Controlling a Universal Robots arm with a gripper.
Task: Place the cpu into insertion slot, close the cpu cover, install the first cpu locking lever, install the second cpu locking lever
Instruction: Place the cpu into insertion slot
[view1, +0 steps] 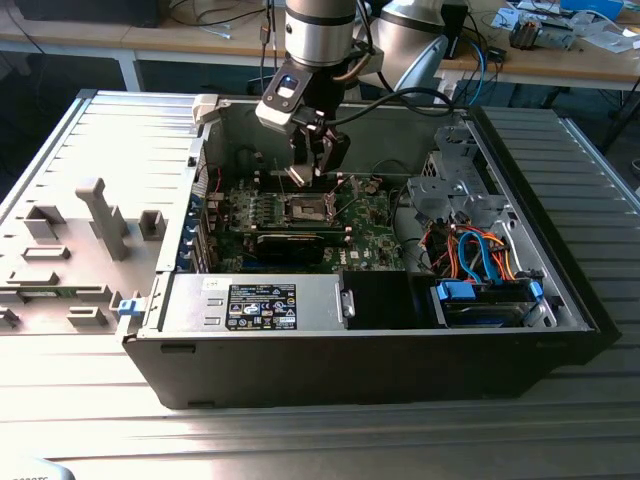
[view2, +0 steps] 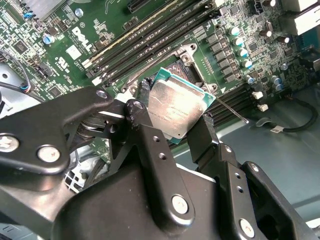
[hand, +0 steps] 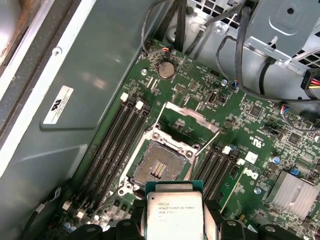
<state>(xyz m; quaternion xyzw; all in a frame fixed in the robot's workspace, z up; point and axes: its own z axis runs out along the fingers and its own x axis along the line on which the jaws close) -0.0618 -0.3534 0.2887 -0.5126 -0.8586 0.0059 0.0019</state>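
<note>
A ribbed grey metal surface (view1: 400, 440) carries the open computer case (view1: 350, 370), which sits near its far edge. Inside the case I see my hand (view1: 313, 172) clamped on the cpu (view2: 175, 107) by two opposite edges, its silvery top showing in both wrist views. The chip hangs over the green motherboard (hand: 235, 125) near the insertion slot (hand: 159, 167), not touching it. The cpu cover (hand: 192, 120) stands tilted open at the slot's edge

Exterior view overlooks computer case (view1: 350, 370), both wrist views close above motherboard (hand: 235, 125)
</note>
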